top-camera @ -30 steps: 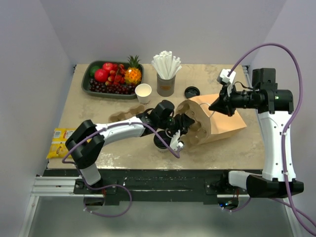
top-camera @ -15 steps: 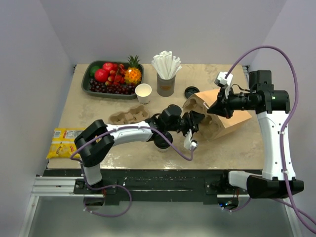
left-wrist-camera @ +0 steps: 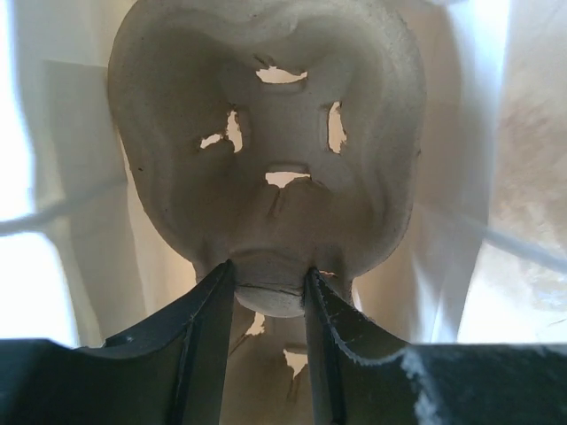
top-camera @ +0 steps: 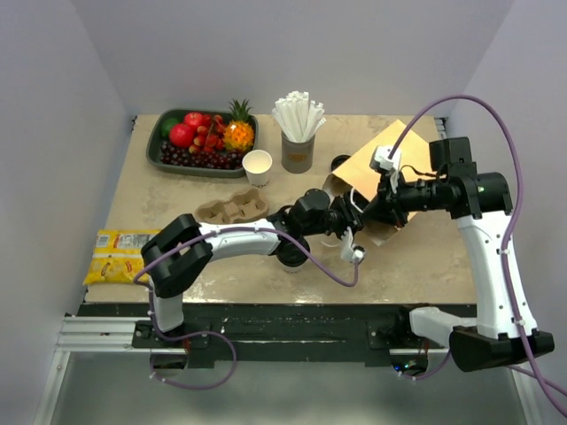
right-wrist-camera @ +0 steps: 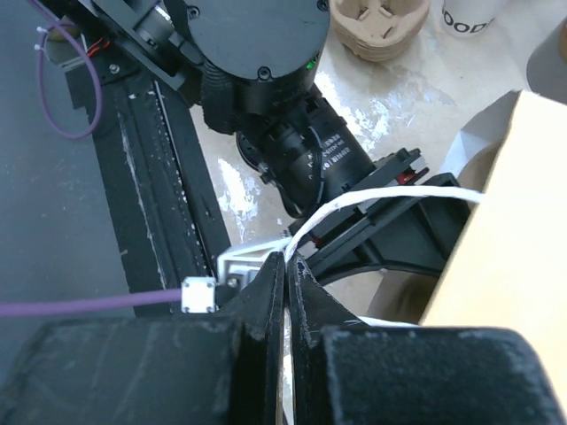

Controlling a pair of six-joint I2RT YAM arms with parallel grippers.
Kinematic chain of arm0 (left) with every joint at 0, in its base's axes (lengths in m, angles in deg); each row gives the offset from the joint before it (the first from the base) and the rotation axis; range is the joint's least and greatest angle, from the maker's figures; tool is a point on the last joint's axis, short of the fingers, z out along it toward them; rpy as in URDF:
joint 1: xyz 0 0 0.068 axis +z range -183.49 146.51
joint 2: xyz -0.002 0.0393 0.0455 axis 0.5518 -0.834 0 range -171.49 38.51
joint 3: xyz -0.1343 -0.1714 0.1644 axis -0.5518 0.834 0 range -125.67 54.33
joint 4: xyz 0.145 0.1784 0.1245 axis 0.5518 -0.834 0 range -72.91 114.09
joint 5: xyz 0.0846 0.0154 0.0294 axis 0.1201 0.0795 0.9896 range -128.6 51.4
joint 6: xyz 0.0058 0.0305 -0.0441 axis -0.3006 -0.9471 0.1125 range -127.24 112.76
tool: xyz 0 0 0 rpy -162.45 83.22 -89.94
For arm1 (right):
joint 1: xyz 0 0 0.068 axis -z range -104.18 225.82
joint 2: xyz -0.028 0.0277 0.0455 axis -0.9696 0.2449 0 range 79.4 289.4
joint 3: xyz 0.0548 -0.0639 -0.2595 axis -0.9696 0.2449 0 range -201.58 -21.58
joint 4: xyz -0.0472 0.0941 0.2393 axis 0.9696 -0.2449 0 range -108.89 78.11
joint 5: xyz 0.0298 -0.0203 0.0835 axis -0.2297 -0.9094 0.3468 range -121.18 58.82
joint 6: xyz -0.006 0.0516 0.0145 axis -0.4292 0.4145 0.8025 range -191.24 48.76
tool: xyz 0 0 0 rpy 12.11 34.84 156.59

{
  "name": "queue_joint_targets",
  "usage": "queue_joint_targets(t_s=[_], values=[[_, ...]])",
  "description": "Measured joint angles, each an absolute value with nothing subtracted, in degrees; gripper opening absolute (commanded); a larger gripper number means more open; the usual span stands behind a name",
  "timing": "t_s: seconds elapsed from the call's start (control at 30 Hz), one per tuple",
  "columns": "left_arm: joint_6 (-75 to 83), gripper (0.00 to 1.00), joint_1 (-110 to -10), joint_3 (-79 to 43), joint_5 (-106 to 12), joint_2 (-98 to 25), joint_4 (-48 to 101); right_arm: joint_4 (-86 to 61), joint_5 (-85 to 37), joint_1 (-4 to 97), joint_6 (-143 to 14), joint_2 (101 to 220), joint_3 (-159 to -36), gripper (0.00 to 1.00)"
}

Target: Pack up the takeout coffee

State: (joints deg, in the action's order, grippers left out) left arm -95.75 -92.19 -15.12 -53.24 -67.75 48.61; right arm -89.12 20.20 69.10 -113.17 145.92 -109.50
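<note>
Left arm holds a cup carrier inside the bag; the coffee sits outside on the table.

From above, the takeout coffee (top-camera: 290,256) stands near the front edge of the table (top-camera: 425,257), partly hidden under the left arm. That arm stretches low and far to the right, with its tip in the mouth of the brown paper bag (top-camera: 376,164). Only the left wrist view sees inside the bag: the left gripper (left-wrist-camera: 267,270) squeezes the middle ridge of a pulp carrier (left-wrist-camera: 266,159). The right arm bends down over the bag. Its wrist view shows the right gripper (right-wrist-camera: 285,266) pinched tight on the white string handle (right-wrist-camera: 381,199).
</note>
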Motion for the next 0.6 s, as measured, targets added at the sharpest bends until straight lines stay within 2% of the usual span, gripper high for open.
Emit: queue_joint_targets(t_s=[0.33, 0.6], values=[[-95.66, 0.00, -92.52, -14.66, -44.91, -70.41, 56.74, -88.88, 19.28, 68.64, -112.41, 147.91, -112.36, 0.00], [-93.52, 0.00, -92.56, -13.26, -46.96, -70.35, 58.22, -88.92, 19.48, 67.70, -112.28, 148.76, -113.63, 0.00]])
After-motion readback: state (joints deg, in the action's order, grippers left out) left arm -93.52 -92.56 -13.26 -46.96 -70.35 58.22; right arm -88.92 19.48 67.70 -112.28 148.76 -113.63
